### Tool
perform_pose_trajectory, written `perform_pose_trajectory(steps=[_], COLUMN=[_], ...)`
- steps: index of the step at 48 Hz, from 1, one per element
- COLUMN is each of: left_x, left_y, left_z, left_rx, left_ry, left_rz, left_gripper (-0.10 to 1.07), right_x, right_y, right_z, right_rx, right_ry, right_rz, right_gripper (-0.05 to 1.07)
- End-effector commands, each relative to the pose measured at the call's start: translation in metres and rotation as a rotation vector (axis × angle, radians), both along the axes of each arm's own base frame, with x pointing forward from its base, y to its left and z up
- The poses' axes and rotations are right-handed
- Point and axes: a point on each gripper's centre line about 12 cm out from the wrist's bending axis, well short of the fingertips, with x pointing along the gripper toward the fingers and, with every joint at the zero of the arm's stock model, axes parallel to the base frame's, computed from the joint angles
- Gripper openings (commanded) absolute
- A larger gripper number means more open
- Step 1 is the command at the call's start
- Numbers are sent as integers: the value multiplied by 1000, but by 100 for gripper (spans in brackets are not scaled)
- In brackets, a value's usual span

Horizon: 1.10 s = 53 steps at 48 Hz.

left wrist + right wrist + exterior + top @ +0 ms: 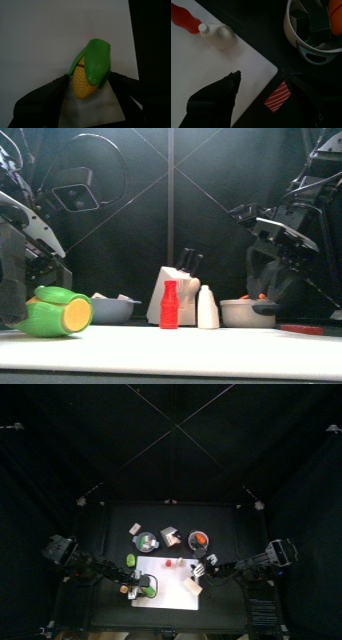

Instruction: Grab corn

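Observation:
The corn (pixel 89 75), yellow kernels under a bright green husk, lies on the white board (pixel 40 35). My left gripper (pixel 91 79) is open, one jaw on each side of the cob, and neither jaw visibly presses on it. From above, the corn (pixel 139 587) sits at the board's left edge, where the left arm ends. The front view shows the corn (pixel 56 313) at the far left, its yellow end turned right. My right gripper (pixel 264 82) is open over the board's right corner and holds nothing.
A red bottle (pixel 168 305), a white bottle (pixel 207 308) and a knife block (pixel 177 286) stand mid-table between a grey bowl (pixel 114 310) and a pot (pixel 247 311). A red-and-white striped piece (pixel 278 97) lies beside the board. A round green item (pixel 131 560) sits above the corn.

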Motion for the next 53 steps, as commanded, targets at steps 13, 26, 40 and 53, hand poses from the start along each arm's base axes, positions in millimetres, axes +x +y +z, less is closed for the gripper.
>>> perform_pose_trajectory(steps=[13,26,40,53], left_x=[5,8,11,8], left_y=[4,6,5,6], left_z=[-2,-2,18,52], left_rx=[5,7,-5,-14], left_ry=[-10,-32,-96,-206], left_rz=[13,20,13,-14], left_gripper=[90,67,65,65], right_x=[6,6,6,6], right_y=[0,0,0,0], right_z=[9,9,9,9], right_rx=[2,2,2,3], right_ry=[-30,-30,-30,-31], right_rz=[2,0,2,-1], right_gripper=[98,98,98,98])
